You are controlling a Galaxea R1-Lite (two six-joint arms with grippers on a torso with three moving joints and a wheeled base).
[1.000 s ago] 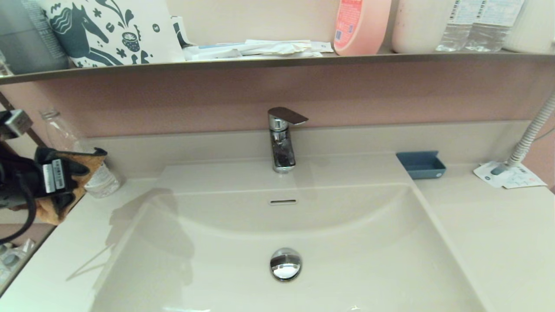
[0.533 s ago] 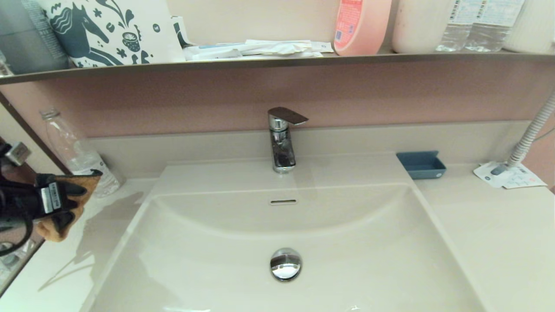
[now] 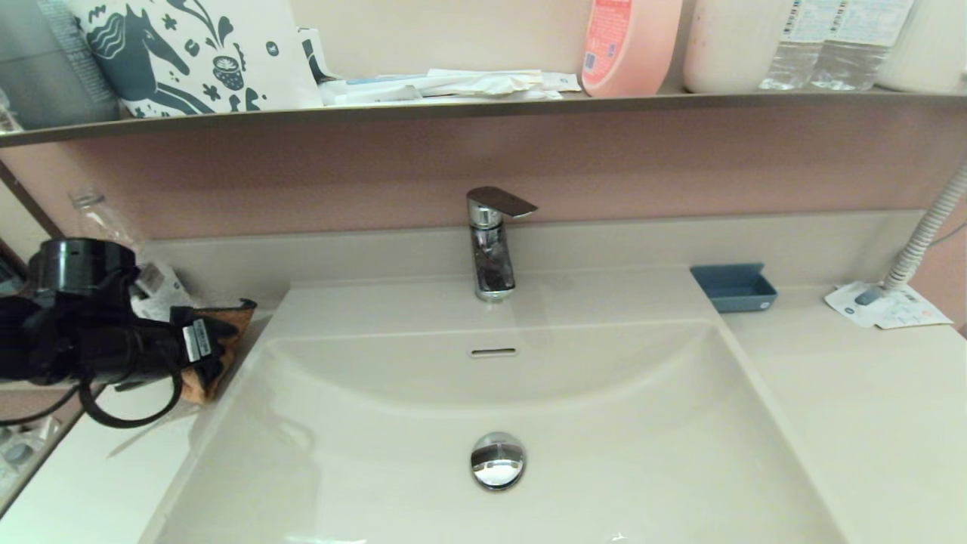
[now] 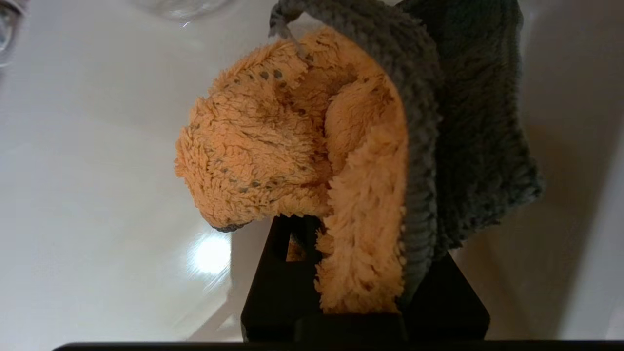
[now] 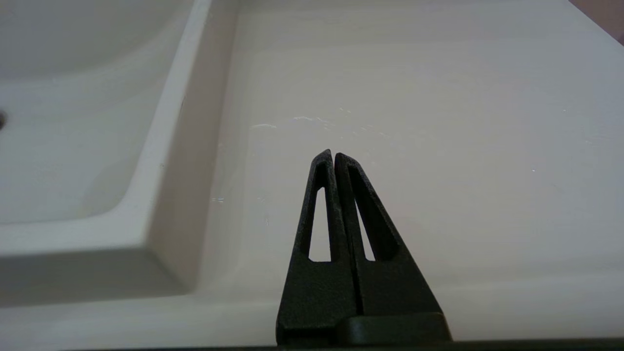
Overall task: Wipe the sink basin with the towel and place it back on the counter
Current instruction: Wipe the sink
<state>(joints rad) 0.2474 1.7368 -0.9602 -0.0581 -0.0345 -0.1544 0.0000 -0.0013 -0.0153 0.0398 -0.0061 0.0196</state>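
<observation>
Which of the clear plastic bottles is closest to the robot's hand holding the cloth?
The bottle standing on the counter, right behind the left gripper holding the towel; the other bottles sit on the shelf.

We are at a bathroom vanity in a home. A wide beige sink basin [image 3: 529,423] with a slot overflow [image 3: 492,352] and chrome drain stopper [image 3: 498,461] sits in a matching counter [image 3: 869,408] beneath a chrome single-lever faucet [image 3: 491,242]. We see a blue soap dish [image 3: 733,287] beside the basin, and above it a thin brown shelf [image 3: 483,108] carrying a pink bottle [image 3: 628,45], water bottles [image 3: 838,38], papers [image 3: 446,85] and a horse-print bag [image 3: 189,57].
</observation>
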